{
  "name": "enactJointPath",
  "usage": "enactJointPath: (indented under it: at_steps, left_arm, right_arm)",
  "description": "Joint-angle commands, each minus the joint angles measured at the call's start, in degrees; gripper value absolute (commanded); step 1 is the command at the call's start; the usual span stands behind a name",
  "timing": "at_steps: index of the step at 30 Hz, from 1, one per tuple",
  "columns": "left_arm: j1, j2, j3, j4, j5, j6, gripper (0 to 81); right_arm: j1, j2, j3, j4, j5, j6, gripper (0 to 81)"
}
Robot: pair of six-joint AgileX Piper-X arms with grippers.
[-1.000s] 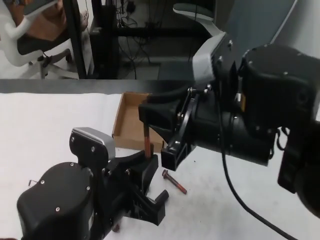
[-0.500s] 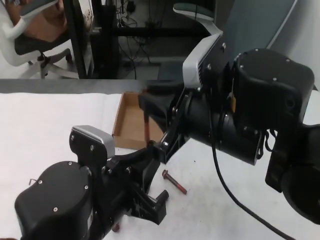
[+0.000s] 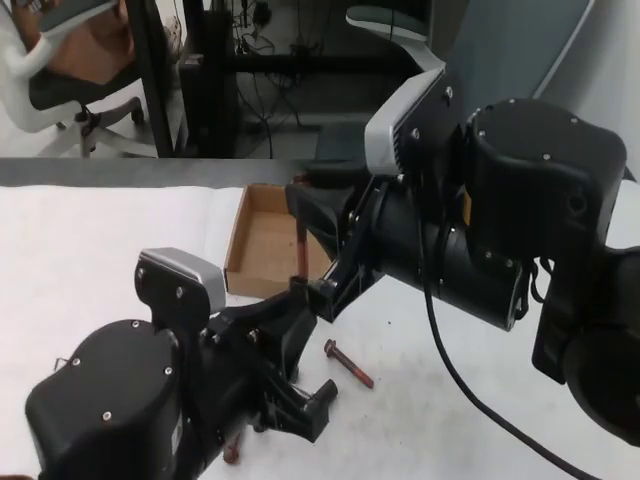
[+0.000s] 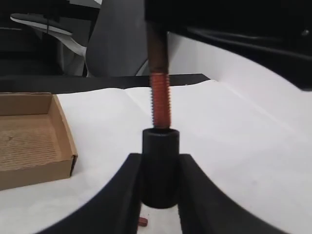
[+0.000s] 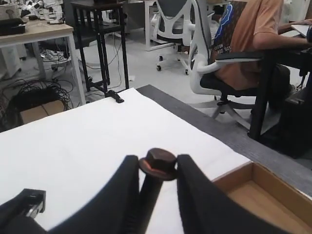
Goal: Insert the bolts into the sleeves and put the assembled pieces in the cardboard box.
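The cardboard box (image 3: 262,245) sits on the white surface (image 3: 100,250), beyond both arms. The left claw (image 4: 160,180) grips a black sleeve (image 4: 160,165) upright. The right claw (image 5: 157,195) is clamped on a bolt (image 4: 160,105) whose threaded end meets the sleeve's mouth, and a spare bolt (image 3: 348,363) lies loose nearby.

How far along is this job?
Done: nothing; the cardboard box's visible floor is bare. In hand: left hand holds a sleeve, right hand a bolt, tip at its mouth. Left: seating, boxing, then the loose bolt on the bench.
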Motion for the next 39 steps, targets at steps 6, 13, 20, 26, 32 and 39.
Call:
enactJointPath:
  at_steps: [6, 13, 20, 26, 32, 39]
  left_arm:
    - [2.1, 0.0, -0.1, -3.5, 0.3, 0.5, 1.8]
    - [2.1, 0.0, -0.1, -3.6, 2.8, 0.5, 1.8]
    - [2.1, 0.0, -0.1, -0.8, 2.8, 0.5, 1.8]
    - [2.1, 0.0, -0.1, -0.8, 2.8, 0.5, 1.8]
    - [2.1, 0.0, -0.1, -3.4, 3.2, 0.5, 1.8]
    - [2.1, 0.0, -0.1, -3.4, 3.2, 0.8, 1.8]
  right_arm:
    - [-0.1, 0.0, -0.3, 1.1, -0.1, 2.7, 0.6]
    - [-0.1, 0.0, -0.3, -1.4, 0.3, 1.7, 0.6]
    - [-0.1, 0.0, -0.3, -4.6, 1.5, -0.6, 0.6]
    - [-0.1, 0.7, -0.3, -3.8, 0.6, 1.2, 0.6]
    - [-0.1, 3.0, -0.3, -3.3, -0.6, 1.7, 0.6]
    - [-0.1, 3.5, -0.3, -3.6, -1.0, 3.0, 0.6]
